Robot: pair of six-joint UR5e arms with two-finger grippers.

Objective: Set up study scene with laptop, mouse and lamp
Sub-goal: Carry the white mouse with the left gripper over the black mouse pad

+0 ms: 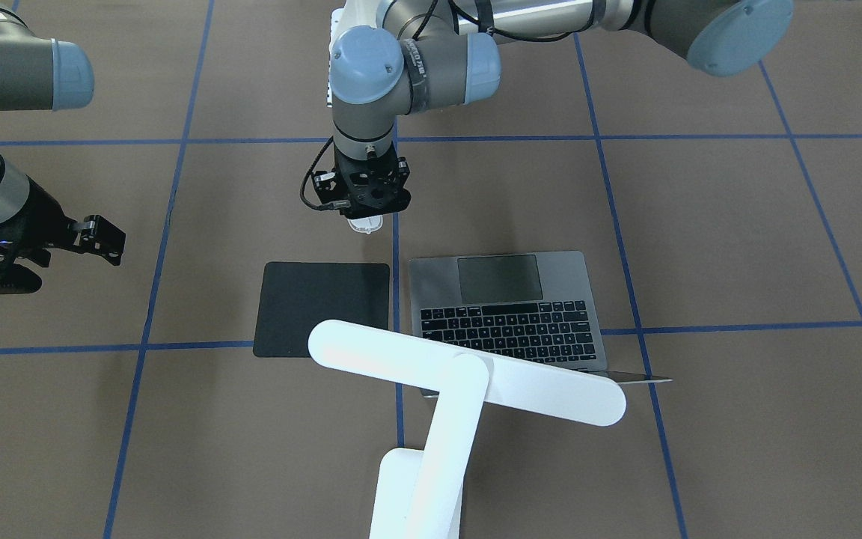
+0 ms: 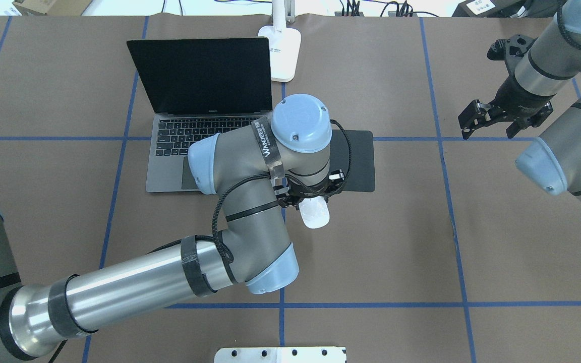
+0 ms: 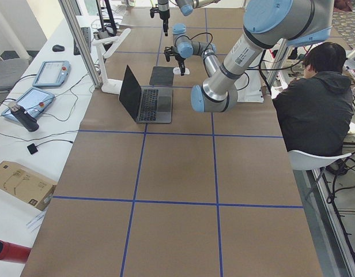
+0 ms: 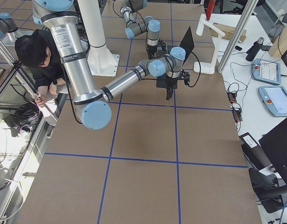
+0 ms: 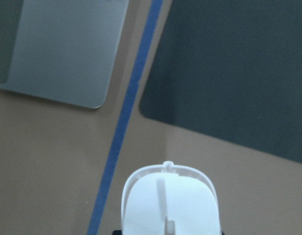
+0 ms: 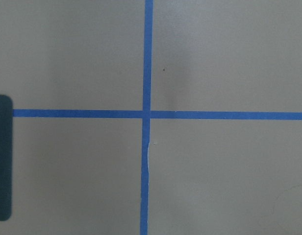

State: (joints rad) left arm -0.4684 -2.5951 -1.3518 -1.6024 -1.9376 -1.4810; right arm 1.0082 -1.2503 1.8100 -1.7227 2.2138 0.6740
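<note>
Just on the robot's side of the black mat, you can see the left gripper pointing down with its jaws closed on the mouse; the white shell sticks out below the fingers towards the robot. From the left wrist camera you look past the mouse's rounded end at bare brown table; a blue tape line runs just to its left, the mat's near corner lies ahead on the right and a rounded corner of the laptop lies ahead on the left. You cannot tell from these views whether the mouse touches the paper or hangs just above it.

The laptop stands open beside the mat with its trackpad towards the robot and its dark screen upright on the far side. The lamp has its base beyond the laptop near the far table edge; its long bar head sits up on top of the upright stem.

Well off to the robot's right, the right gripper hangs above the table with its jaws apart and nothing between them; its wrist camera shows only crossed tape lines and the mat's edge.
</note>
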